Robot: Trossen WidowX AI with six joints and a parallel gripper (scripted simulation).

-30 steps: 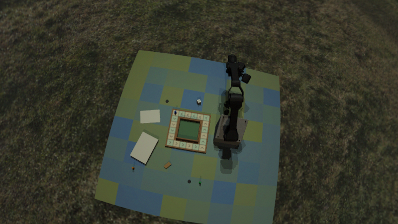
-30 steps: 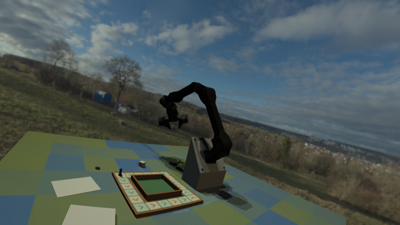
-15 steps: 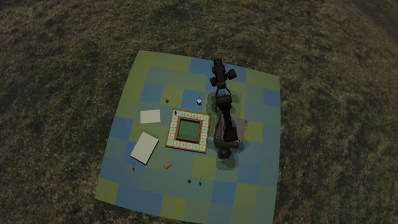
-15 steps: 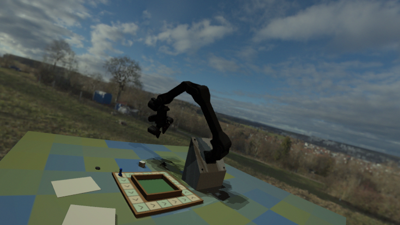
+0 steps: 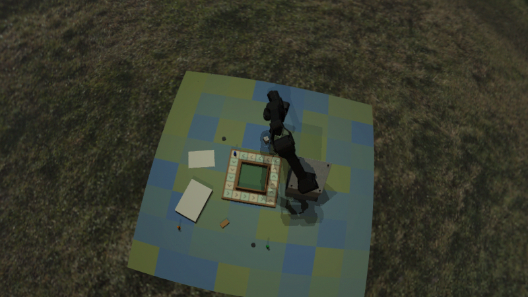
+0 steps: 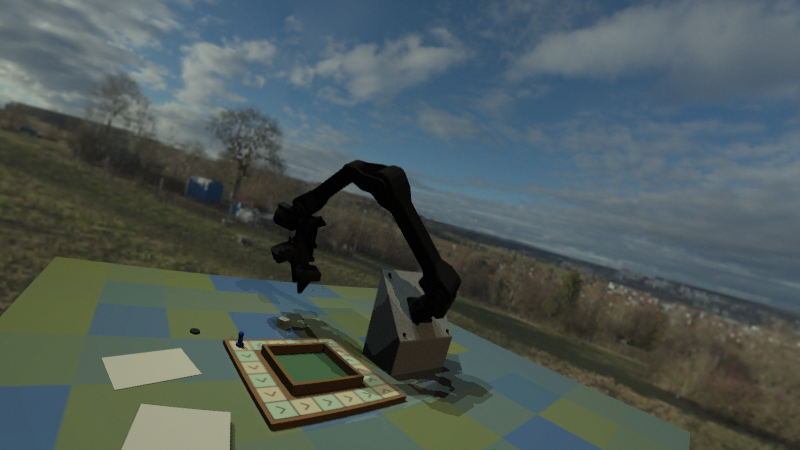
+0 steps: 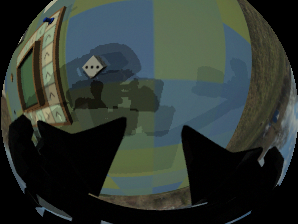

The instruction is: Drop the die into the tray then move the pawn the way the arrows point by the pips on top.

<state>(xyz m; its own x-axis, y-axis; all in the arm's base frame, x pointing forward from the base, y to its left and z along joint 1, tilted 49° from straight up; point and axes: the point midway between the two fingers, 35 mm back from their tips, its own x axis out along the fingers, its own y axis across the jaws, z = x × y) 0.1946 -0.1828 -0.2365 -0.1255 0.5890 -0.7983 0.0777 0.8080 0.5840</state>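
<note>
The white die lies on a blue square of the mat, just beyond the board's far edge. The board has a ring of arrow squares around a brown-walled green tray. The blue pawn stands on the board's far left corner square. My gripper is open and empty. It points down and hangs well above the mat, a little beyond and to the right of the die.
Two white sheets lie left of the board. Black discs, a tan block, an orange pawn and a green pawn lie scattered about. The arm's grey base stands right of the board.
</note>
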